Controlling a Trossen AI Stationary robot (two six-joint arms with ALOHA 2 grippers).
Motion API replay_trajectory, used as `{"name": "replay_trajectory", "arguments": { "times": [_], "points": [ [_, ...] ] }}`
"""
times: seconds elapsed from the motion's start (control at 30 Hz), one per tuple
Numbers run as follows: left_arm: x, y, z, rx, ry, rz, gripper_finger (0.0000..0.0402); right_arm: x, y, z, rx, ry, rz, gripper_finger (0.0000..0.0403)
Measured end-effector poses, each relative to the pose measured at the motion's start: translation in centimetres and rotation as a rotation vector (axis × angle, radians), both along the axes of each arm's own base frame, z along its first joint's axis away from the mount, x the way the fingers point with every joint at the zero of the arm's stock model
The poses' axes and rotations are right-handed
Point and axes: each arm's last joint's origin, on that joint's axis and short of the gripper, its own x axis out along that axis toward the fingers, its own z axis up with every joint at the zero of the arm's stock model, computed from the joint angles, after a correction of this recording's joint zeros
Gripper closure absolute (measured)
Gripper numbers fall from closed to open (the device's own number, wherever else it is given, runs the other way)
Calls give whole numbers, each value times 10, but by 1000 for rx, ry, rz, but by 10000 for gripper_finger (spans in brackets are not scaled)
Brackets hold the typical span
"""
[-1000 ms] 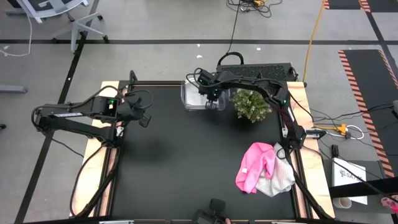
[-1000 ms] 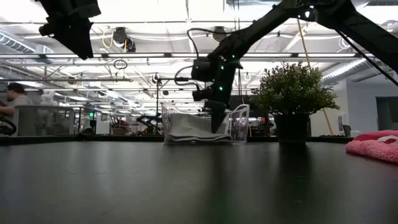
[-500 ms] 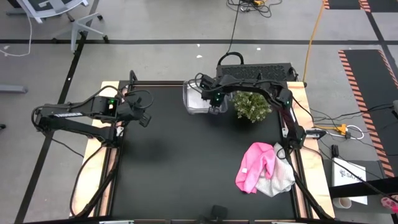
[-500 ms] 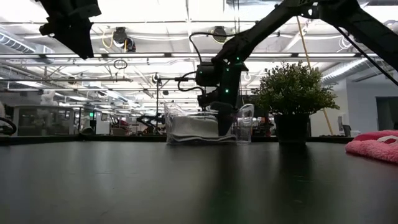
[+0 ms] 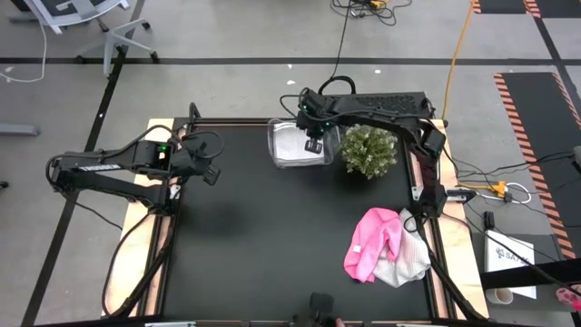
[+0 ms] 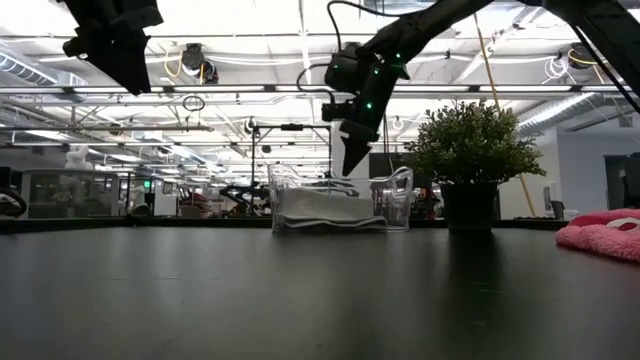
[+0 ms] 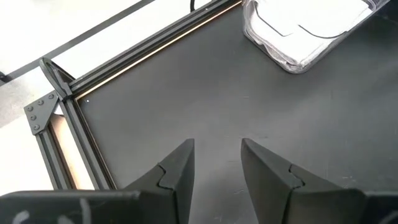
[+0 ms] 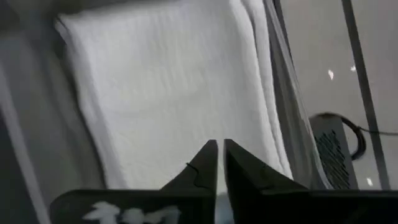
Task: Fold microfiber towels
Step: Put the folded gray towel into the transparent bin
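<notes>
while the right gripper (image 6: 349, 163) hangs with fingers pressed together above the folded white towel (image 8: 168, 93) in the clear bin (image 5: 297, 145), the soft, light pink towel (image 5: 372, 241) near right looks best pinched at a corner.

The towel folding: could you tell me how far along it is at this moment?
Done: one white towel lies folded flat in the clear bin. In hand: nothing; the right gripper hangs above the bin, fingers nearly closed and empty, and the left gripper waits open at the table's left side. Left: the pink towel and a pale towel beneath it lie crumpled.
</notes>
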Motion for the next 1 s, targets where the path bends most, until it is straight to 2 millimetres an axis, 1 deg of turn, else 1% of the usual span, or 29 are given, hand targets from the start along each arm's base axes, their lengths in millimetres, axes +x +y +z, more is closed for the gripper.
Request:
{"name": "replay_trajectory", "arguments": {
  "times": [0.07,0.17,0.27,0.43,0.6,0.87,1.0],
  "points": [
    [0,0,0,0,0,0,270,0,-2,-4,-2,15,10,361],
    [0,0,0,0,0,0,270,-4,-8,-3,-36,33,-15,325],
    [0,0,0,1,1,-3,270,-11,-20,-3,-81,64,-72,290],
    [0,0,0,5,10,-15,270,-23,-38,-6,-68,67,-135,248],
    [0,0,0,8,15,-22,270,-27,-45,-17,-38,91,-168,235],
    [0,0,0,19,33,-48,270,-21,-49,-39,5,123,-160,234],
    [0,0,0,24,42,-61,270,-17,-50,-54,17,144,-149,234]
  ]
}}
